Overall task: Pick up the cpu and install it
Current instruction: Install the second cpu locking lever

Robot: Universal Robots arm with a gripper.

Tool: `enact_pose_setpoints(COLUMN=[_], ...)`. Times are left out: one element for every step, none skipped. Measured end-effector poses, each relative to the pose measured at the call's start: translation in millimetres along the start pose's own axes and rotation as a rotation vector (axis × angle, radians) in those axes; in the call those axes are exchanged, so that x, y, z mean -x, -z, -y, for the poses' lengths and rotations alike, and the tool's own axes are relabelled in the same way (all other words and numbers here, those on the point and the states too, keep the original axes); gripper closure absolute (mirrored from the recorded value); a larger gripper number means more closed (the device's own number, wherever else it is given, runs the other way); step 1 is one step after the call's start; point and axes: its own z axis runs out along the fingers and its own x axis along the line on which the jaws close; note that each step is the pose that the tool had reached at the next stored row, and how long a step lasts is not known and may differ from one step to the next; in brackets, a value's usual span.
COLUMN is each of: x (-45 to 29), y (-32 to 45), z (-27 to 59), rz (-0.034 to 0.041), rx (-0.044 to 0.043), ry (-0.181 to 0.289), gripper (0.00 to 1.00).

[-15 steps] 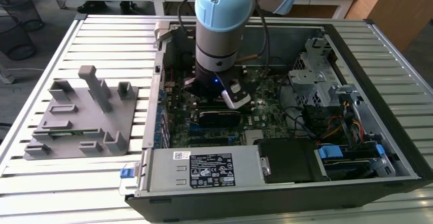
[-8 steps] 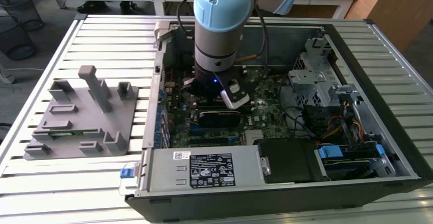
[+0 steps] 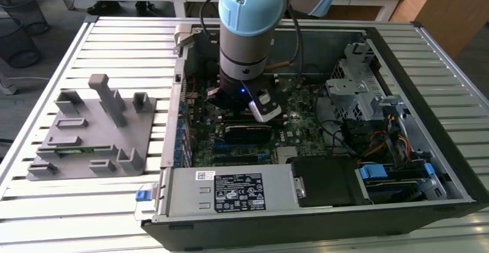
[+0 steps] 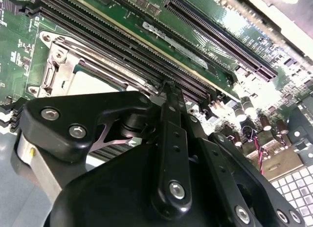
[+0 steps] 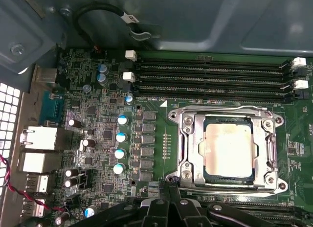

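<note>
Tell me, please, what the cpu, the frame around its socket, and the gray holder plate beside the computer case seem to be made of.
The cpu has a pale, matte lid that looks like metal, with a dull sheen. The socket frame seems to be bare steel: bright and reflective, with screws at the corners. The gray holder plate looks like matte plastic, perhaps printed; its uniform gray gives no shine.

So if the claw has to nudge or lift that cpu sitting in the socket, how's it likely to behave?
The cpu looks like a flat, rigid metal-lidded square, so it probably won't flex. Its smooth lid seems slippery, and little edge shows above the socket frame, so gripping it may be awkward. Lying flat inside that frame, it likely can't slide sideways or tip; it looks light but probably delicate underneath.
</note>
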Motion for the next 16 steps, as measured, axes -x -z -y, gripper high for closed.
enact_pose_setpoints(x=[-0.1, -0.1, -0.3, -0.2, 0.0, 0.0, 0.0, -0.2, -0.2, -0.2, -0.3, -0.3, -0.3, -0.3, -0.4, -0.4], y=[0.1, 0.1, 0.5, 0.7, 0.7, 0.9, 0.9, 1.2, 1.3, 1.4, 1.4, 1.5, 1.6, 1.6, 1.6, 1.7], z=[-0.1, -0.2, -0.1, -0.3, -0.8, -0.8, -0.9, -0.9, -0.9, -1.1, -1.2, -1.3, -1.4, -1.4, -1.4, -1.4], rz=[0.0, 0.0, -0.0003, -0.0002, 0.0001, 0.0001, 0.0002, 0.0002, 0.0001, 0.0001, 0.0002, 0.0003, 0.0005, 0.0005, 0.0005, 0.0004], rx=[0.0021, 0.0044, 0.0056, 0.0064, 0.007, 0.0072, 0.0074, 0.0072, 0.007, 0.007, 0.0073, 0.0076, 0.0078, 0.0079, 0.0079, 0.0078], ry=[0.0, 0.0, 0.0, 0.0, 0.0, 0.0, 0.0, 0.0, 0.0, 0.0, 0.0, 0.0, 0.0, 0.0, 0.0, 0.0], gripper=[0.89, 0.89, 0.89, 0.89, 0.89, 0.89, 0.89, 0.89, 0.89, 0.89, 0.89, 0.89, 0.89, 0.89, 0.89, 0.89])
